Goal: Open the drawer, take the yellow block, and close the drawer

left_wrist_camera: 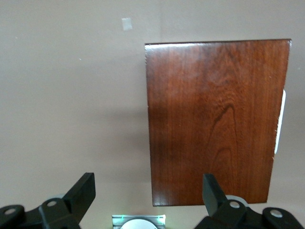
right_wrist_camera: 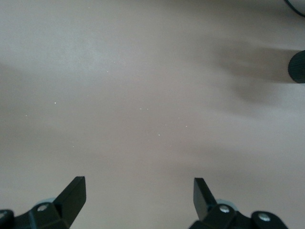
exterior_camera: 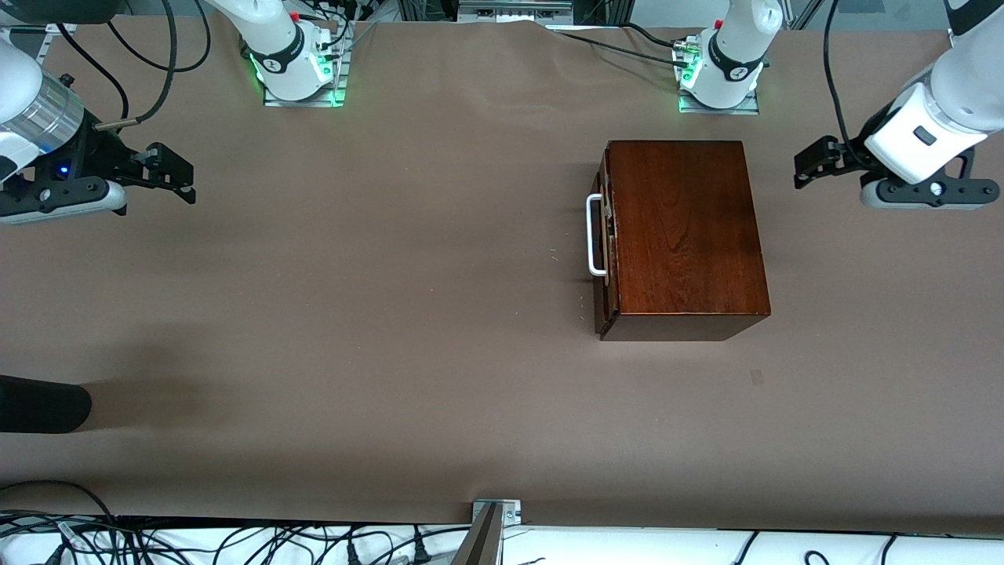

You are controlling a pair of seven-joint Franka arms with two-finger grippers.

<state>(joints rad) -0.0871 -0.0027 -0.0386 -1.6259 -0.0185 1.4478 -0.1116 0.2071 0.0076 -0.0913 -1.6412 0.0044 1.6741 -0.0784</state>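
Note:
The dark reddish-brown wooden box [exterior_camera: 686, 235] stands on the table toward the left arm's end. Its drawer [exterior_camera: 606, 302] is shut, and its front with the white bar handle [exterior_camera: 594, 235] faces the right arm's end. The yellow block is hidden. My left gripper [exterior_camera: 808, 163] is open and empty, up in the air beside the box at the left arm's end. The left wrist view shows the box top [left_wrist_camera: 214, 119] and the handle's edge [left_wrist_camera: 281, 121] past its open gripper [left_wrist_camera: 148, 186]. My right gripper [exterior_camera: 169, 169] is open and empty over bare table; its wrist view [right_wrist_camera: 138, 188] shows mostly brown table.
A black cylinder [exterior_camera: 39, 404] pokes in at the right arm's end, nearer the front camera, and also shows in the right wrist view [right_wrist_camera: 298, 67]. A small tape patch [exterior_camera: 757, 377] lies nearer the camera than the box. The arm bases [exterior_camera: 298, 71] [exterior_camera: 722, 78] stand along the table's edge farthest from the camera.

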